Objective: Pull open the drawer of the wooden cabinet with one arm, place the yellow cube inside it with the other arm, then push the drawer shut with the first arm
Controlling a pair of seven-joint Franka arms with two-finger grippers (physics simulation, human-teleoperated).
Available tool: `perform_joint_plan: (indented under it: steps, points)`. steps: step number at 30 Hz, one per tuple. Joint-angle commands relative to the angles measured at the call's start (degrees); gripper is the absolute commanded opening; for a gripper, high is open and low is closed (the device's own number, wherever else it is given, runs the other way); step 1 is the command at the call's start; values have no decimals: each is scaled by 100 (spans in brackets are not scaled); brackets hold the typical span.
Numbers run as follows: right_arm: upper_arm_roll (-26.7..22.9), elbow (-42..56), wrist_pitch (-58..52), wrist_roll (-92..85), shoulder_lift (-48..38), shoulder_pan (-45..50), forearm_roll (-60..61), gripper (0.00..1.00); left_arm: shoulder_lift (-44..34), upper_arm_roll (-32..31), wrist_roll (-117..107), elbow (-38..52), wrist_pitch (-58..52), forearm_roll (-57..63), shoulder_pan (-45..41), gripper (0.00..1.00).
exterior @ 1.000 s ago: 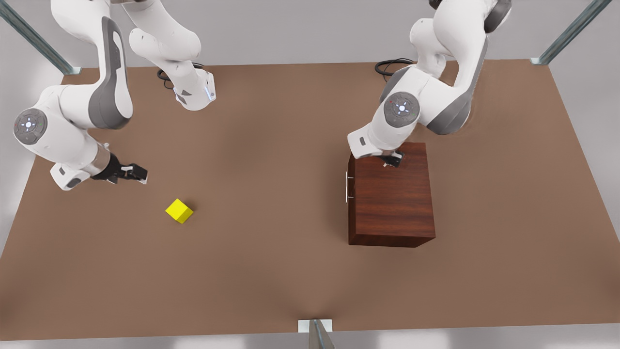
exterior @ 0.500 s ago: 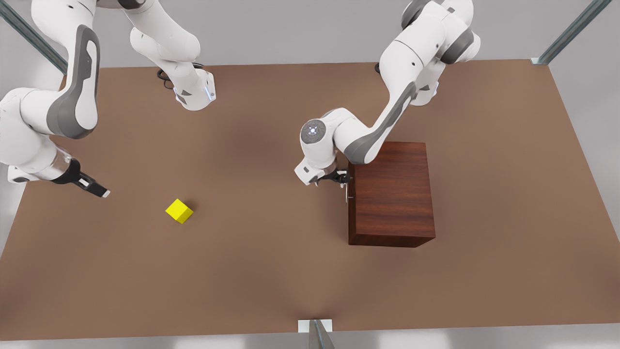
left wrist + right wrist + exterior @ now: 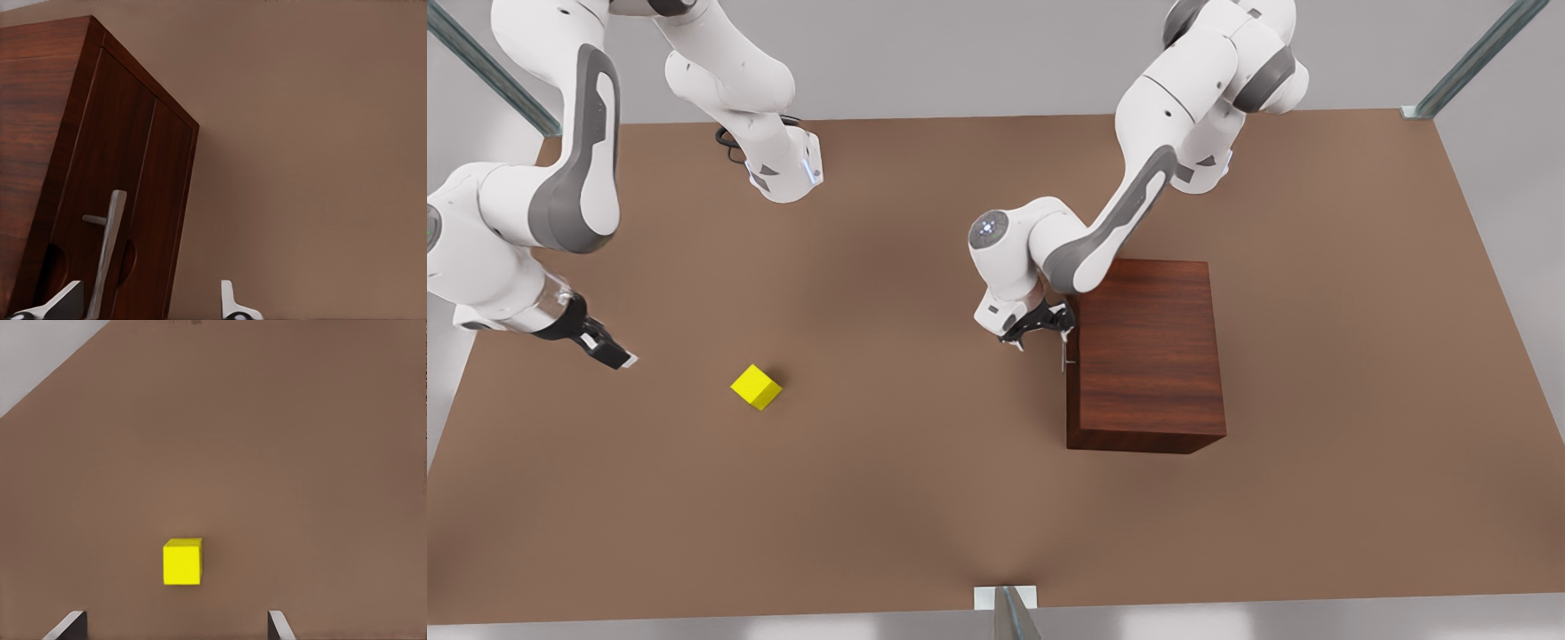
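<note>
dark reddish-brown wooden cabinet [image 3: 1145, 356]: left end effector [image 3: 1040, 331] gapes beside its silver handle [image 3: 107, 250]; right end effector [image 3: 614, 356], fingers apart, faces small yellow cube [image 3: 756, 387].

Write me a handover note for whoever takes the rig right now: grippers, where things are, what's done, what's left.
Left gripper: open, at the drawer's silver handle, not closed on it.
Right gripper: open, facing the yellow cube from the front view's left, apart from it.
Drawer closed in the wooden cabinet. Cube on the table.
Done: both approaches.
Left: grasp handle, pull drawer open, pick cube, place inside, push shut.
</note>
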Motion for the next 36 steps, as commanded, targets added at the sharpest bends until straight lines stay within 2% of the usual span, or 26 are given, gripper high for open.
perform_joint_plan:
  steps: [1,13,21,36]
  points:
    - [2,3,2,776,-5,34,2,100,25,0,-1555,6,-147,279,-9,100]
    - [2,12,2,776,-5,34,-6,100,350,-18,-1090,278,257,306,-132,100]
    - [2,47,-7,776,12,34,2,100,491,-36,-456,296,266,306,-238,100]
    - [2,56,1,776,21,34,2,100,666,-62,-518,859,266,-28,-607,100]
